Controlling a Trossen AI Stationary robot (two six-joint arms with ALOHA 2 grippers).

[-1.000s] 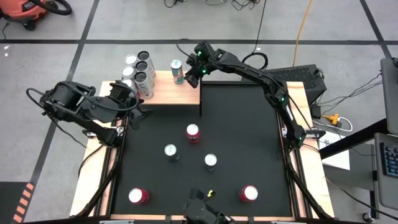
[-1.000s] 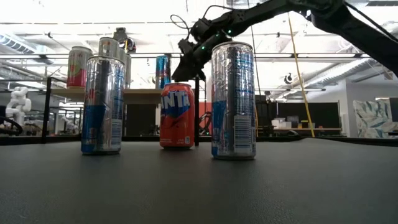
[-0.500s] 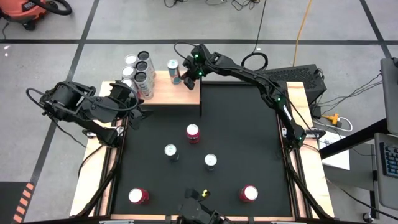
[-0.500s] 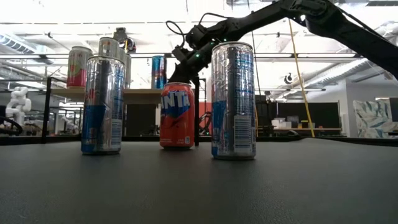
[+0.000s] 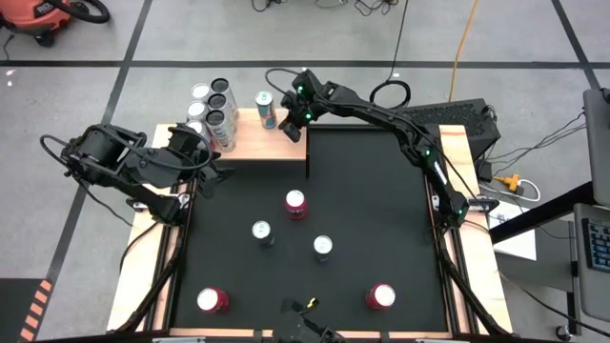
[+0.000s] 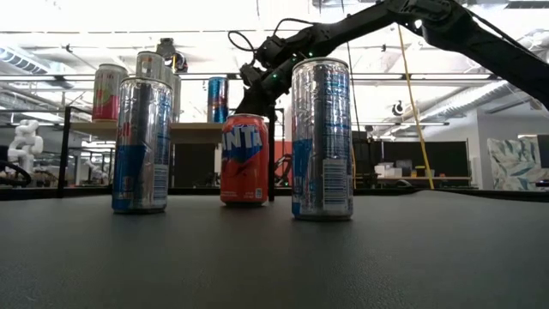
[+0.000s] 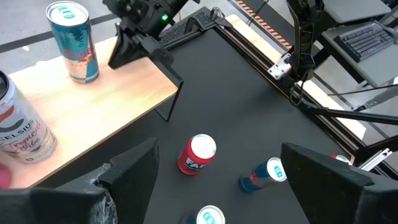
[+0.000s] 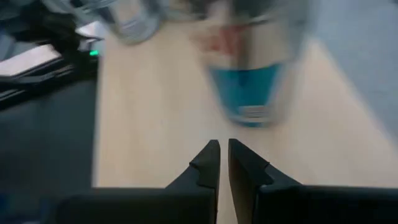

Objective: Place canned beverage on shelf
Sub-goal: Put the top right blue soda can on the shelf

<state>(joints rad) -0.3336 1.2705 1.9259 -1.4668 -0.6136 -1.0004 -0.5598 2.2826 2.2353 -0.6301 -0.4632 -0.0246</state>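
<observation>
Blue can [image 5: 266,108] upright on shelf [image 5: 262,143], far edge, near other cans [image 5: 215,112] — placed. Right gripper [image 5: 294,127] just beside it, jaws clenched, empty. Left gripper [image 5: 195,151] at shelf's left end, jaws apart, idle. Table cans [image 5: 295,203] not yet shelved — five left.

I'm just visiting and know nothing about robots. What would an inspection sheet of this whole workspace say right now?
Surface: black mat, undamaged as far as seen.
Job's things: wooden shelf carries a teal can standing upright beside a cluster of cans; five cans stand on the mat, including a red can.
Clutter: nothing seen.
Grippers: right gripper shut over the shelf, apart from the teal can, holding nothing; left gripper open by the shelf's left end.
Cables: yellow cable hanging from above behind the table.
Surroundings: keyboard at right.
</observation>
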